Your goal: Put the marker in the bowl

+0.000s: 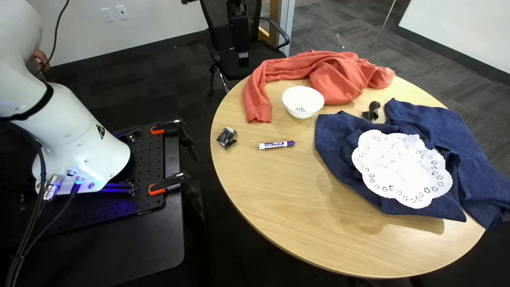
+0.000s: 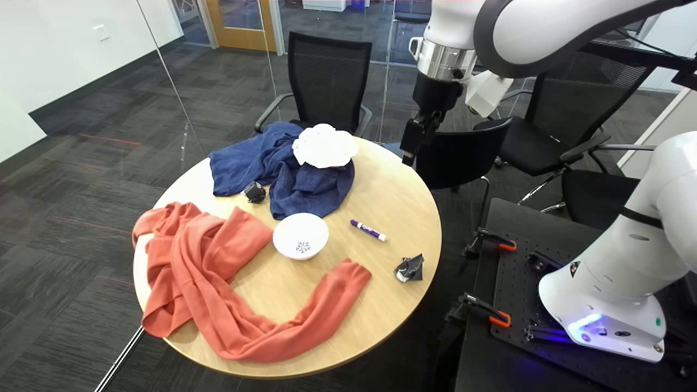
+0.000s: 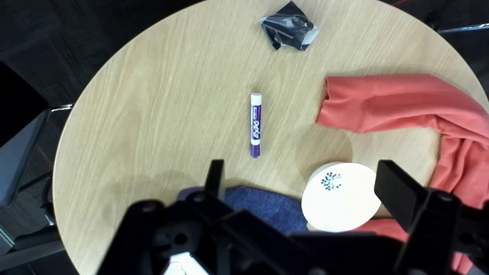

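Observation:
The marker (image 3: 256, 124) is white and purple and lies flat on the round wooden table in all views, apart from the bowl. The bowl (image 3: 340, 196) is white with a small dark pattern and stands upright on the table between the red cloth and the blue cloth. In both exterior views the marker (image 1: 277, 145) (image 2: 368, 230) and the bowl (image 1: 303, 101) (image 2: 300, 236) show fully. My gripper (image 3: 301, 164) is open, its fingers wide apart with nothing between them. It hangs well above the table in both exterior views (image 1: 243, 59) (image 2: 408, 157).
A red garment (image 1: 338, 75) lies beside the bowl. Blue denim (image 1: 334, 135) bears a white lace doily (image 1: 398, 167). A crumpled black wrapper (image 3: 288, 26) lies near the table edge; a dark lumpy object (image 2: 254, 192) lies by the denim. Chairs (image 2: 329, 76) stand around the table (image 1: 303, 223).

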`<state>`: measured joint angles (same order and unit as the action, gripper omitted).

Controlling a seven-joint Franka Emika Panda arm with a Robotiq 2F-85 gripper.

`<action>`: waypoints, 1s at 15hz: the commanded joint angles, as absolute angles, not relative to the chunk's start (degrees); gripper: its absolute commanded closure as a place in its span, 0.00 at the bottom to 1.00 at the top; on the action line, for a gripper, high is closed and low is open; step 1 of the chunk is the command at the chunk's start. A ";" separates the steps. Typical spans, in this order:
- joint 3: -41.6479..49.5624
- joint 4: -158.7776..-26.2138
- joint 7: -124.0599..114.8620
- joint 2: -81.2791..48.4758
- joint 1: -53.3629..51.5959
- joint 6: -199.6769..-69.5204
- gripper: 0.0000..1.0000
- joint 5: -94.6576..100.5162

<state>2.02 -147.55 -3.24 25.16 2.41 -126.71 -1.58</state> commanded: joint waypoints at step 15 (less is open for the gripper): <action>3.41 -144.52 -4.00 -3.15 2.66 -153.75 0.00 -2.22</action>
<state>3.95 -147.24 -2.75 3.50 2.59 -150.45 -1.85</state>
